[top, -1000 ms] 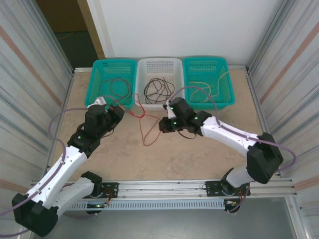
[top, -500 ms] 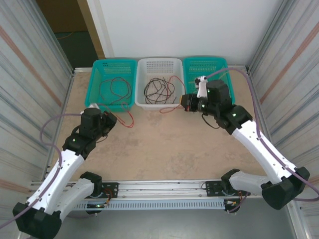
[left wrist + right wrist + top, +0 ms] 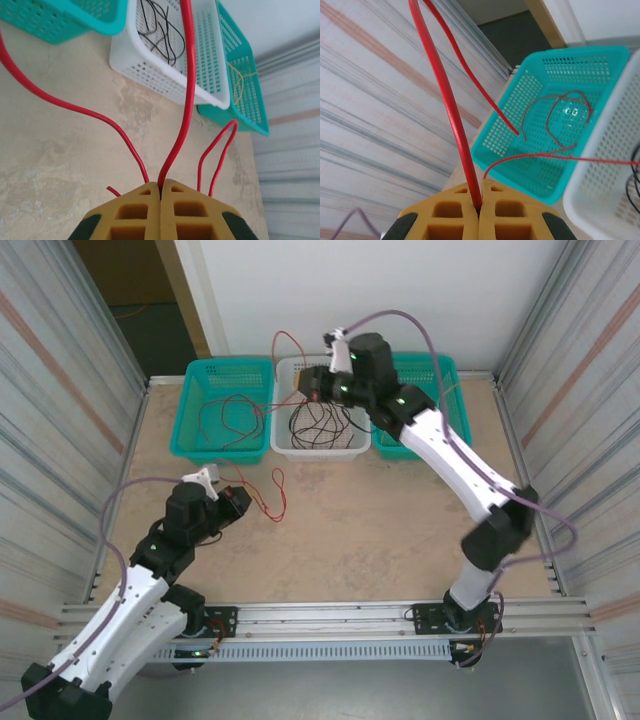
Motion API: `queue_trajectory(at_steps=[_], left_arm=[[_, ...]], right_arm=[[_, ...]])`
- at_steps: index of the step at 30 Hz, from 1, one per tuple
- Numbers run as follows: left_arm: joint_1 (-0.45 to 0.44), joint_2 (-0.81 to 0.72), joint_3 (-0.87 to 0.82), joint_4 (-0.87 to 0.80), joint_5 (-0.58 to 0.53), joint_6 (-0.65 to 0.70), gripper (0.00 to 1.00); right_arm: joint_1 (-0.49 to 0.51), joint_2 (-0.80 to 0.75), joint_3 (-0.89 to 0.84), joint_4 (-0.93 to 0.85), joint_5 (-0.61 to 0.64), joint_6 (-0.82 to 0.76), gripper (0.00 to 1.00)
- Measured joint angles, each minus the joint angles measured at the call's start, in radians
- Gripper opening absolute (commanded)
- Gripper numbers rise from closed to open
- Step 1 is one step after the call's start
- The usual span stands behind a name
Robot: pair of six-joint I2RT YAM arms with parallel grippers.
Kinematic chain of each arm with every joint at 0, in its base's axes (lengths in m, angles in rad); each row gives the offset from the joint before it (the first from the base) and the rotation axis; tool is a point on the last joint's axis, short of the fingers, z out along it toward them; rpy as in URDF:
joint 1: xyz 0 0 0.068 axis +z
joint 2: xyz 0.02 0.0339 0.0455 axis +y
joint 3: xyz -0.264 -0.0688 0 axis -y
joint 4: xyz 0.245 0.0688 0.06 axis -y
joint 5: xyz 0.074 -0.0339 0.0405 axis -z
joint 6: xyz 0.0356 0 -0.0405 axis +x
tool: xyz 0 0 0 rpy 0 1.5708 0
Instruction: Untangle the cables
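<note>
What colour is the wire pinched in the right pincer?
Red. The right wrist view shows the wire best, clamped in the right pincer.

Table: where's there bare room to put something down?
The table is bare in the middle, between the red cable loop, the white basket and the front rail. It is crowded around the left gripper and above that basket, where the right gripper holds the cable.

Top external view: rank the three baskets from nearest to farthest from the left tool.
Measured from the left tool, low on the left side of the table:
1. the left teal basket, back left, almost straight beyond the tool.
2. the white basket, back centre.
3. the right teal basket, back right, across the table.
</note>
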Motion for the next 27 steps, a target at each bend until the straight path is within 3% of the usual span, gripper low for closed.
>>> queue_trajectory(at_steps=[9, 11, 14, 18, 22, 27], left_arm=[[-0.016, -0.051, -0.030, 0.011, 0.033, 0.024, 0.00], [-0.017, -0.052, -0.039, 0.011, 0.041, 0.025, 0.00], [-0.023, -0.053, -0.056, 0.008, 0.049, 0.025, 0.00], [-0.023, -0.054, -0.058, 0.002, 0.052, 0.027, 0.00], [-0.023, -0.046, -0.051, 0.003, 0.052, 0.040, 0.00], [-0.023, 0.026, 0.014, 0.009, 0.056, 0.045, 0.00]], right_arm=[[0.012, 0.450, 0.481, -0.101, -0.074, 0.002, 0.02], [0.018, 0.525, 0.559, -0.120, -0.090, 0.004, 0.13], [0.024, 0.609, 0.636, -0.144, -0.100, 0.021, 0.38], [0.027, 0.647, 0.640, -0.187, -0.122, 0.026, 0.65], [0.027, 0.605, 0.535, -0.192, -0.142, 0.005, 0.66], [0.029, 0.415, 0.270, -0.203, -0.138, -0.056, 0.68]])
